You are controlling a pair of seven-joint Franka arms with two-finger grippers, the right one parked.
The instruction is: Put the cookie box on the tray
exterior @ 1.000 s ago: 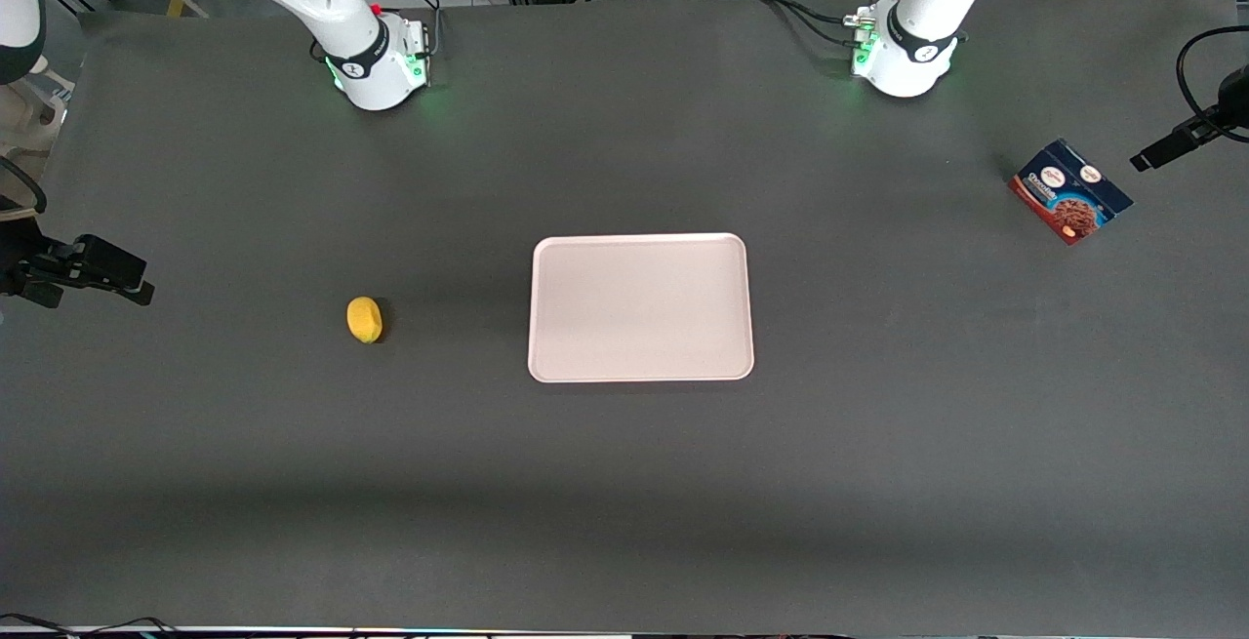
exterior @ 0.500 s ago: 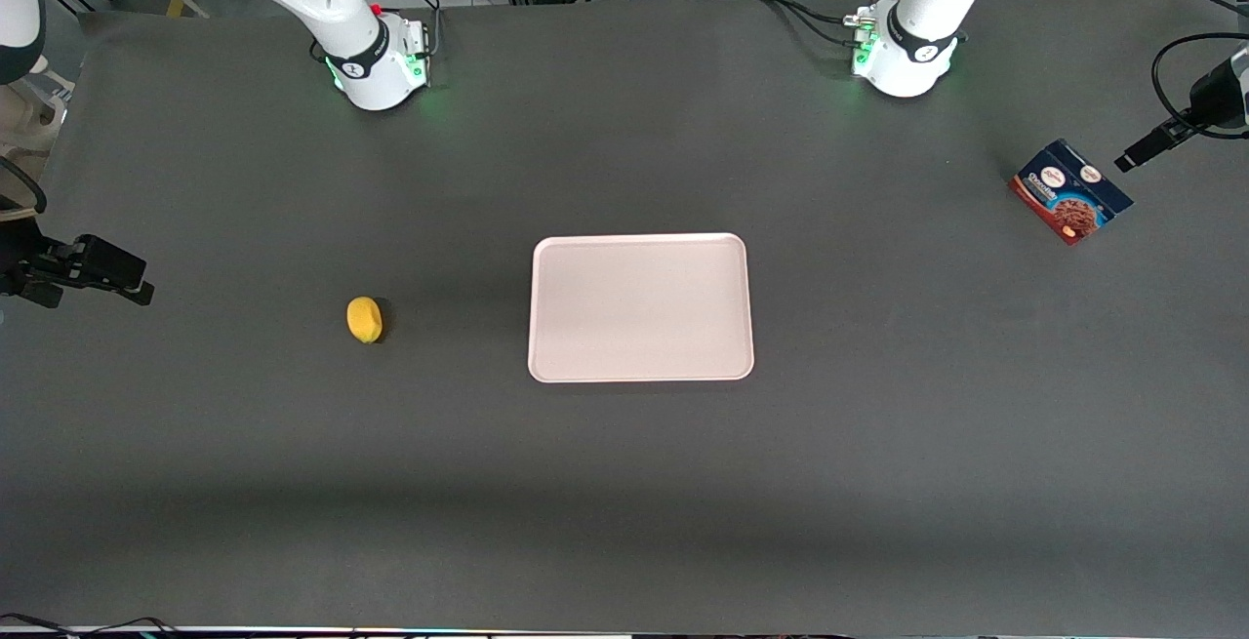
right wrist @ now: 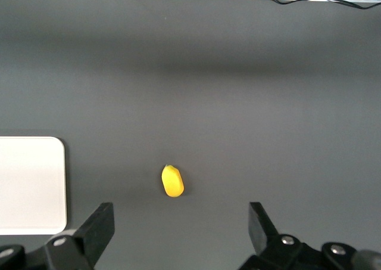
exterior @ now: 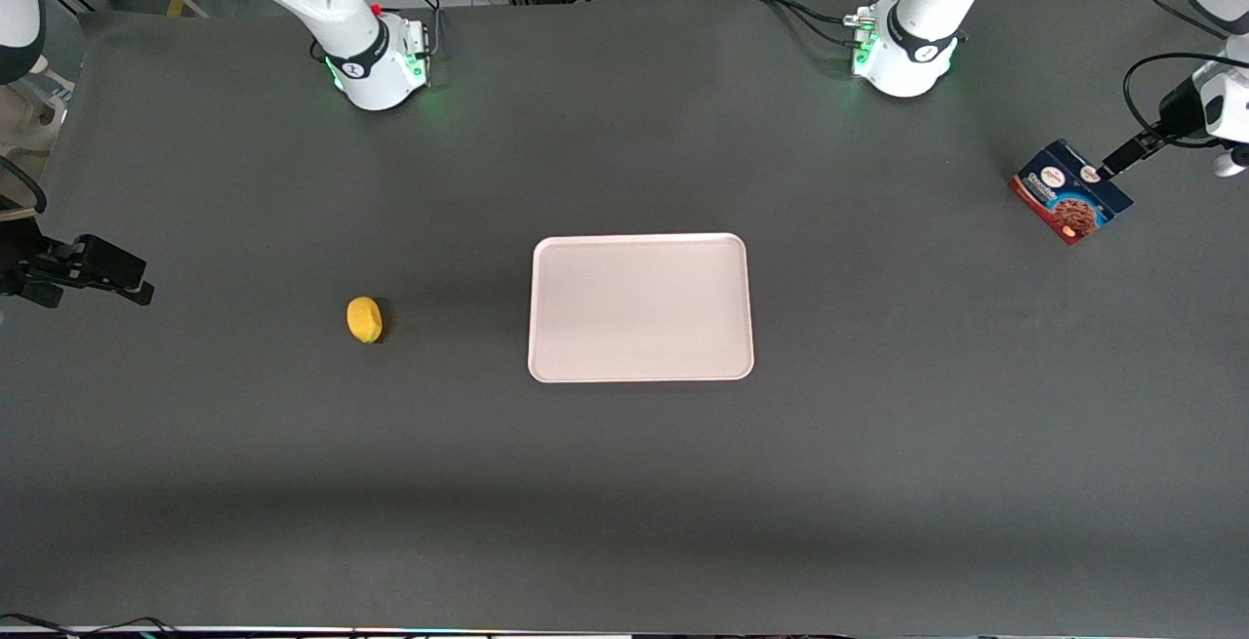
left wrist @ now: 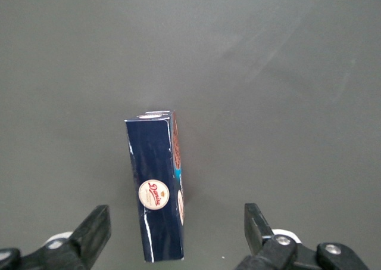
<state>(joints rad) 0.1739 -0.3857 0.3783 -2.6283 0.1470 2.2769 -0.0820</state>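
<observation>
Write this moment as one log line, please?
phase: approach | claw: open, above box | box: on table, untouched | tray: empty

You have a dark grey table (exterior: pixel 878 483) carrying 3 things: the tray (exterior: pixel 640 307) near its middle, a small yellow object (exterior: pixel 364 319) toward the parked arm's end, and the cookie box (exterior: pixel 1069 191) toward the working arm's end, under the gripper (exterior: pixel 1112 163).
</observation>
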